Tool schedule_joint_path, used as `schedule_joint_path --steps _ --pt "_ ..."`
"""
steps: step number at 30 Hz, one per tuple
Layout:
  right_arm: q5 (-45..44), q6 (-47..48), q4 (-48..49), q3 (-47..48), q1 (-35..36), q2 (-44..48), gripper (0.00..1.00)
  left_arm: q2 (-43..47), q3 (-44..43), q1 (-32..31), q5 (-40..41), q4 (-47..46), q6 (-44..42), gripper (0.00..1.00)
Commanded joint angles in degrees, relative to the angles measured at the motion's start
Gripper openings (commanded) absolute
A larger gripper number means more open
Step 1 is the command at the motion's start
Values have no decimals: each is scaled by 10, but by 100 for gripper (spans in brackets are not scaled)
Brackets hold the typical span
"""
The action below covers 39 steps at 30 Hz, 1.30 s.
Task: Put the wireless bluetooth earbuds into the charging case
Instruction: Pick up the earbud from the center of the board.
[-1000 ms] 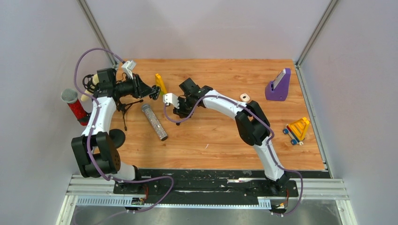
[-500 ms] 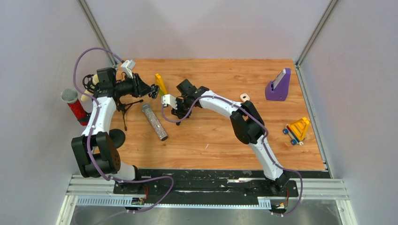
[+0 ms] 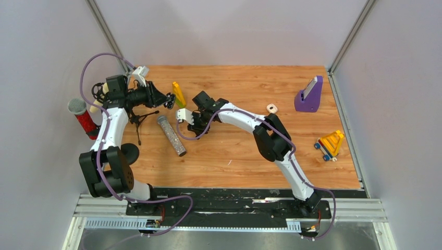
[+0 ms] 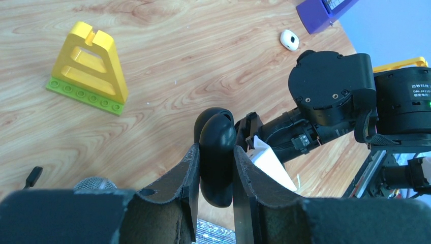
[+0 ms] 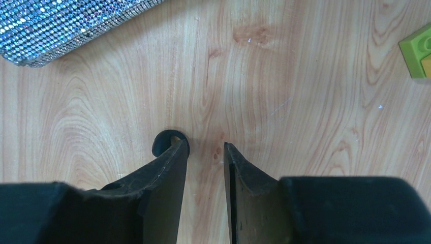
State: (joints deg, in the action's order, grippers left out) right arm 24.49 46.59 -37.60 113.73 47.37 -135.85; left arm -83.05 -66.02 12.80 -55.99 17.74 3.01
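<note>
One fix: left gripper clamps the charging case, we should shift the parted right gripper to straddle the black earbud

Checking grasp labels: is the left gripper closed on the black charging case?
Yes, the left wrist view shows the black charging case pinched between the two fingers of the left gripper.

The table is orange-brown wood grain, the wedge block yellow with a green base, the stand purple, the tube glittering silver sequins, the microphone red with a grey mesh head, the small case white, the charging case glossy black.
</note>
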Motion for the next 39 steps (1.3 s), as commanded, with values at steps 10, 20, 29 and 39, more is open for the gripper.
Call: schedule_joint_path --steps 10,20,29,39 --pt "6 68 -20 -43 7 21 34 4 -9 4 -14 -17 8 15" --pt "21 99 -52 -56 6 46 34 5 -10 4 -15 -17 8 16" --pt "27 119 -71 -69 6 63 34 8 -10 4 -17 -16 8 15" --pt "40 120 -77 -57 6 58 34 6 -9 5 -17 -16 7 15"
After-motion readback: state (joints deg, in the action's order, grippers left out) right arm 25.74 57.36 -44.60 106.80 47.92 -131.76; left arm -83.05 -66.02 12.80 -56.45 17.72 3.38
